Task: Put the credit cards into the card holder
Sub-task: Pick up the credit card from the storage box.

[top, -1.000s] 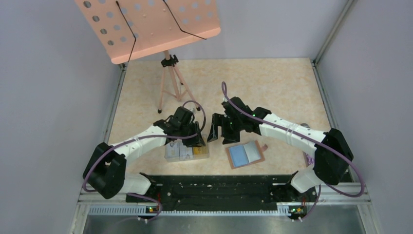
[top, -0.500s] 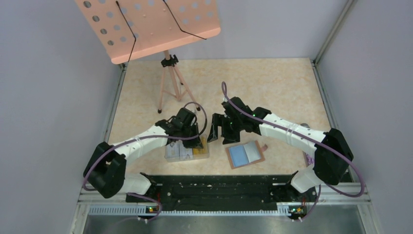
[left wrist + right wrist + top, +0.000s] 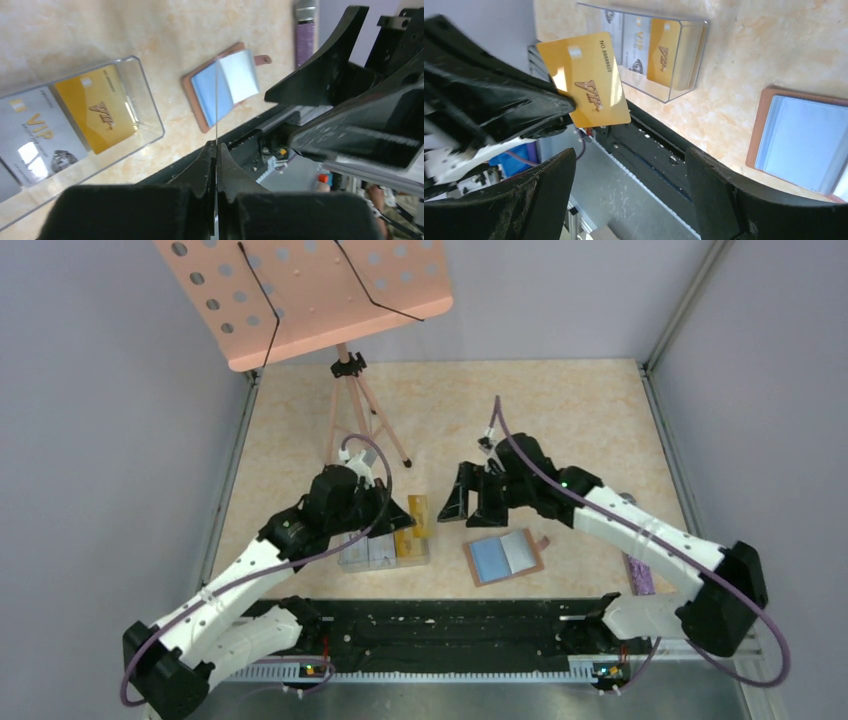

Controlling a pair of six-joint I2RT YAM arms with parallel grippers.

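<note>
My left gripper (image 3: 402, 511) is shut on a yellow-orange credit card (image 3: 419, 514), held on edge above the clear box (image 3: 383, 551). The left wrist view shows that card as a thin line (image 3: 217, 100) rising from the closed left gripper (image 3: 217, 146). Its printed face (image 3: 591, 80) shows in the right wrist view. More credit cards, yellow (image 3: 97, 110) and grey-white (image 3: 35, 130), lie in the box. The brown card holder (image 3: 505, 556) lies open, bluish faces up (image 3: 220, 85). My right gripper (image 3: 473, 496) hovers open and empty behind the holder (image 3: 630, 160).
A pink perforated music stand (image 3: 300, 290) on a tripod (image 3: 350, 410) stands at the back left. A purple object (image 3: 637, 573) lies by the right edge. The black base rail (image 3: 440, 625) runs along the near edge, with walls on both sides.
My left gripper closed on the yellow card and lifted it out of the box, its arm swinging back. The right gripper moved slightly right and stayed open.
</note>
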